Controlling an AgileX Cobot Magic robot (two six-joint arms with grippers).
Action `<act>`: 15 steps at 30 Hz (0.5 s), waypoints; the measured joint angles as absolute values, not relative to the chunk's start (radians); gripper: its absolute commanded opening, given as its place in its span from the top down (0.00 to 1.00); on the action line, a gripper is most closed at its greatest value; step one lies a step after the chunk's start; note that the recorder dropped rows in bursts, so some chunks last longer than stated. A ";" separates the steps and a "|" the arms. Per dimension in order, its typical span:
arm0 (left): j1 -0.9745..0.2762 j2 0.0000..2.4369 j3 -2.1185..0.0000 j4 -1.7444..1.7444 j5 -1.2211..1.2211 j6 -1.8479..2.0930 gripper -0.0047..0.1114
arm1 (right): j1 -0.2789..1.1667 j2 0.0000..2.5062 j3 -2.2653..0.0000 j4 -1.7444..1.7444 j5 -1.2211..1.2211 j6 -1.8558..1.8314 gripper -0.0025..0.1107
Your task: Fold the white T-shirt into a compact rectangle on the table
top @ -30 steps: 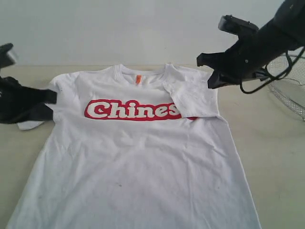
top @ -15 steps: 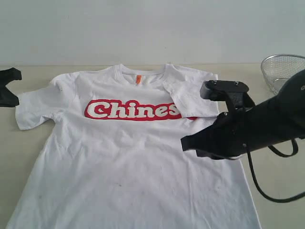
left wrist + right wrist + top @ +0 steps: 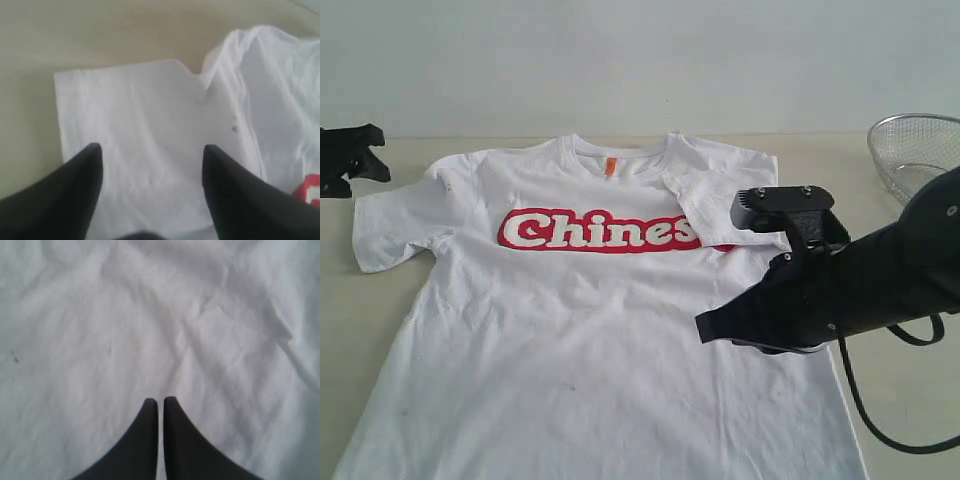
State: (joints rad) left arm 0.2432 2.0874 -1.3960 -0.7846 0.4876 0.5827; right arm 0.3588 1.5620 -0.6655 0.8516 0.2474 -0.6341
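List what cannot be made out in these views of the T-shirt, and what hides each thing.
- Exterior view: end of the red lettering, under the folded-in sleeve.
- Exterior view: hem of the white T-shirt, cut off by the bottom edge.
- Exterior view: wire basket, cut by the right edge.
- Exterior view: neck tag, too small to read.
- Right wrist view: whether the right gripper touches the cloth; too close to tell.

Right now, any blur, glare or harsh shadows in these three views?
Exterior view: flat even light, no glare, lettering on the white T-shirt readable. Left wrist view: soft focus, sleeve edges fuzzy. Right wrist view: low-contrast fabric, jaws featureless black.
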 measured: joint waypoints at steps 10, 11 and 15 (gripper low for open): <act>0.243 2.221 -1.493 -0.744 0.479 0.578 0.47 | 0.359 1.562 -0.665 0.852 0.242 -0.643 0.98; 0.244 2.221 -1.493 -0.723 0.479 0.575 0.47 | 0.359 1.562 -0.665 0.852 0.242 -0.643 0.98; 0.253 2.221 -1.495 -0.643 0.474 0.516 0.47 | 0.359 1.562 -0.665 0.852 0.242 -0.644 0.98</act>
